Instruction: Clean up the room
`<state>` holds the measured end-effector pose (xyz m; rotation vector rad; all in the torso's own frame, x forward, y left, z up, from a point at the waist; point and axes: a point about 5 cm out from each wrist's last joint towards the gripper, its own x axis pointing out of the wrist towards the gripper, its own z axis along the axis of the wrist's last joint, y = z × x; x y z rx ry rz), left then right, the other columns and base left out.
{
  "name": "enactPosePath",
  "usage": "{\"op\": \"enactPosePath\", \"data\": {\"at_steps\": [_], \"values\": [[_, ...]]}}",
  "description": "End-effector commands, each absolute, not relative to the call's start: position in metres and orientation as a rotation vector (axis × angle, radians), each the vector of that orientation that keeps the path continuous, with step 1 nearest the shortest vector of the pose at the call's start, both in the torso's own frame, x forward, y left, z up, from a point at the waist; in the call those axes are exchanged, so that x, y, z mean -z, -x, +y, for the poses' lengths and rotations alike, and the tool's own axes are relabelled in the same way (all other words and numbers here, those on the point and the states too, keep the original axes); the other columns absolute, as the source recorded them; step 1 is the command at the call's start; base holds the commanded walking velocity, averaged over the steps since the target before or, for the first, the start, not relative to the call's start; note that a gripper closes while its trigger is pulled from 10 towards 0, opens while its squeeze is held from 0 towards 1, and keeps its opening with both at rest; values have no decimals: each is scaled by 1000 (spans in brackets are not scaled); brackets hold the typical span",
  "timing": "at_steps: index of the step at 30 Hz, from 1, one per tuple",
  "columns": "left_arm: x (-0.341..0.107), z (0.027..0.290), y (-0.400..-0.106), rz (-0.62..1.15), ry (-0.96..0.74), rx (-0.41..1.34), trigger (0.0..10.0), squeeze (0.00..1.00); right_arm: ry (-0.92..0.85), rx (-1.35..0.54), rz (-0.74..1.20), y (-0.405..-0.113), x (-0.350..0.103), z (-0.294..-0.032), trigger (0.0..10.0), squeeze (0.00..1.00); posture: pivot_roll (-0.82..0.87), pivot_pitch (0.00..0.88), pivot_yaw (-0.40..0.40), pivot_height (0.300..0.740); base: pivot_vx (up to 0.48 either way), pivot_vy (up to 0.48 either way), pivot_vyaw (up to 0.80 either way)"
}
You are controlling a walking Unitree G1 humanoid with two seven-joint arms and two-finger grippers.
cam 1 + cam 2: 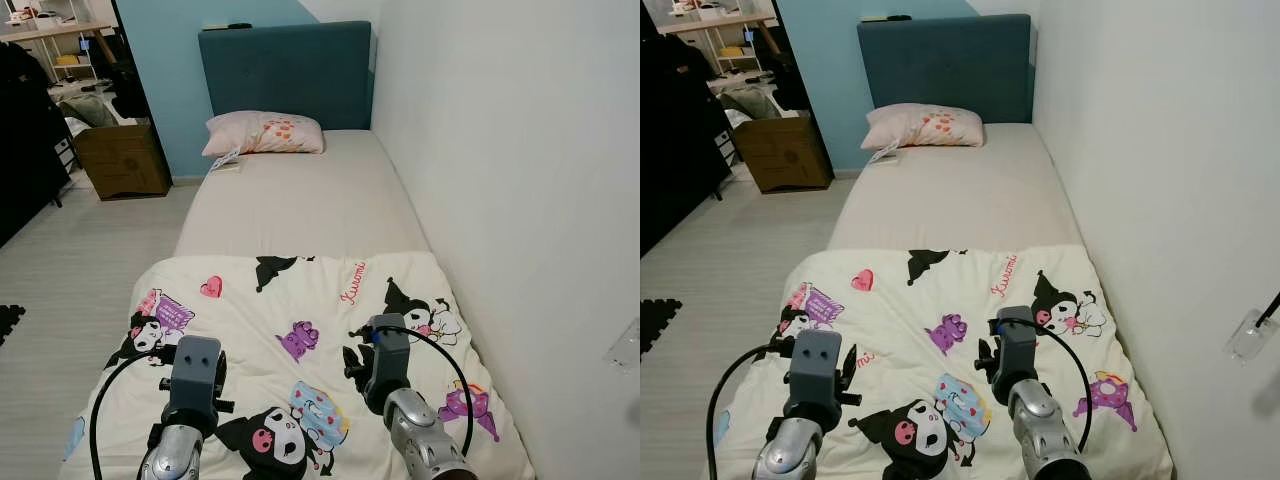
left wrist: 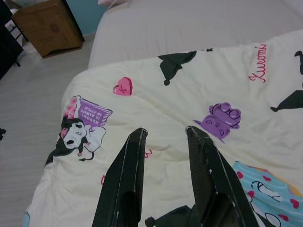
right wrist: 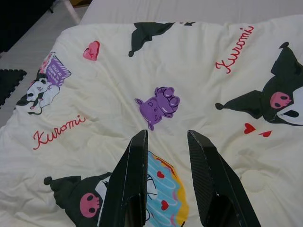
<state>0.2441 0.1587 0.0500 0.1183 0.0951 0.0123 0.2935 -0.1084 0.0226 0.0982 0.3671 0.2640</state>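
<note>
On your far left a cardboard box point(image 1: 122, 160) sits on the floor beside the bed point(image 1: 300, 205), with cluttered shelves behind it; that corner looks untouched. Your left gripper point(image 2: 165, 135) hangs over the near left part of the cartoon-print blanket point(image 1: 250, 310), fingers spread apart and holding nothing. The blanket covers just the lower half of the mattress, its top edge lying roughly straight across the middle, so the bed looks only half made. Your right gripper point(image 3: 166, 136) hovers over the blanket's middle, just short of a purple figure in the print, its fingers also parted and empty. Beyond, the pillow point(image 1: 265, 133) lies at the headboard point(image 1: 288, 72), with something small and pale at its left corner that I cannot identify. By my reckoning, pulling the blanket up towards the pillow is left to do.
</note>
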Motion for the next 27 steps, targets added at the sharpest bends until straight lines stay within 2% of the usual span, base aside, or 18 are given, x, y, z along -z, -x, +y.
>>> {"op": "enactPosePath", "data": {"at_steps": [1, 6, 27], "values": [[-48, 160, -241, 101, -119, -25, 10000, 0, -109, -270, 365, -294, -23, -105, 10000, 0, -29, 0, 7, 740, 0, -480, 0], [-50, 160, -241, 85, -132, -28, 10000, 0, -107, -273, 364, -294, -23, -105, 10000, 0, -30, 0, 3, 740, 0, -480, 0], [-50, 159, -235, 82, -62, -49, 10000, 0, -95, -292, 365, -295, -23, -103, 10000, 0, -30, 0, -7, 740, 0, 0, 0]]}}
